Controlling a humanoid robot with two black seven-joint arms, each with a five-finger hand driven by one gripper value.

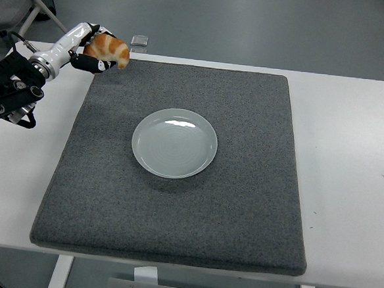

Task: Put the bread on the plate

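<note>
Large grey mat point(175, 202) covering most of white table point(348, 168), small metallic object point(140, 41) just beyond far edge, chair wheel base point(40, 5) near far left corner.

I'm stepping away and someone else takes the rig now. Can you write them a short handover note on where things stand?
Left hand: shut on the bread, held up in the air over the mat's far left corner.
Right hand: not in view.
Plate: empty, near the middle of the grey mat on the white table.
Done: bread grasped and lifted.
Left: carry it right and toward the near edge to over the plate, lower it, release.
</note>
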